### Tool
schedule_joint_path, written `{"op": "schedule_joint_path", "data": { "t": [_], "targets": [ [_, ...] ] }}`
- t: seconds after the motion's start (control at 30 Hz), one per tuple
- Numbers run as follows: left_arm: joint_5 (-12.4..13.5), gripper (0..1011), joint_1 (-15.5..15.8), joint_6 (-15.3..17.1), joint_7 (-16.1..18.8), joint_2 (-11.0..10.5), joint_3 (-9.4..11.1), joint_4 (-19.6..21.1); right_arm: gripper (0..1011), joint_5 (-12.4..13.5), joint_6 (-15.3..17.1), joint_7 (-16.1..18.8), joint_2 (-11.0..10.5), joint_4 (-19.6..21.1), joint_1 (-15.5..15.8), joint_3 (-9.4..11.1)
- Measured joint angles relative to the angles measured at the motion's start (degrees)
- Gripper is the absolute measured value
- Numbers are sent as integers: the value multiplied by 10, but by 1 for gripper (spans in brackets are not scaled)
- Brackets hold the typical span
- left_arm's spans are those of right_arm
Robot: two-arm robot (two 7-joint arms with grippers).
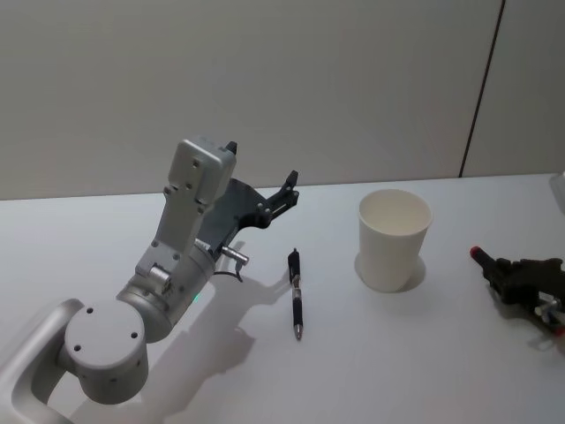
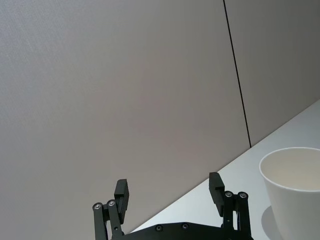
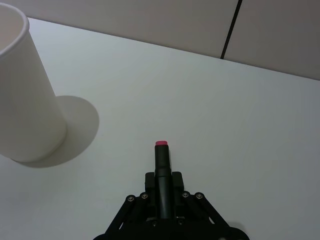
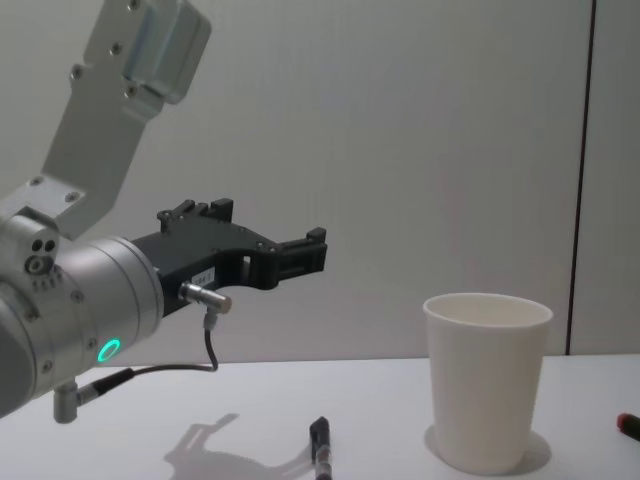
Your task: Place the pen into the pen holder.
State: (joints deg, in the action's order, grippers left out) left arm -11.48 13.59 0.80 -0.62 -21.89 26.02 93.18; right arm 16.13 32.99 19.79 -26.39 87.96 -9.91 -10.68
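Left end effector (image 1: 262, 163) released, raised over bench (image 1: 424, 353); its white label (image 4: 203, 276) unreadable. Black pen (image 1: 297, 291) lies flat near white paper cup (image 1: 393, 238). Right end effector (image 3: 163, 181) clenched on red-tipped black stick (image 3: 161, 152).

In the chest view the bottom edge cuts off the pen (image 4: 319, 448) partway down its barrel, and the right edge leaves just the red end of the black red-tipped stick (image 4: 630, 424). The paper cup (image 2: 292, 210) loses its base and one side at the left wrist view's edges. The right gripper (image 1: 505, 272) runs off the head view's right edge, and the stick's rear end shows beyond its fingers.
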Motion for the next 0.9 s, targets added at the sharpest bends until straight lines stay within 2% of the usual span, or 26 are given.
{"op": "schedule_joint_path", "data": {
  "t": [0.27, 0.43, 0.9],
  "targets": [
    [0, 1001, 0, 0, 0, 0, 0, 0, 185, -1, -1, 1, 3, -1, -5, -2],
    [0, 1001, 0, 0, 0, 0, 0, 0, 185, -7, -14, 0, 8, -6, -13, -5],
    [0, 1001, 0, 0, 0, 0, 0, 0, 185, -16, -81, -9, 27, 2, -46, -8]
  ]
}}
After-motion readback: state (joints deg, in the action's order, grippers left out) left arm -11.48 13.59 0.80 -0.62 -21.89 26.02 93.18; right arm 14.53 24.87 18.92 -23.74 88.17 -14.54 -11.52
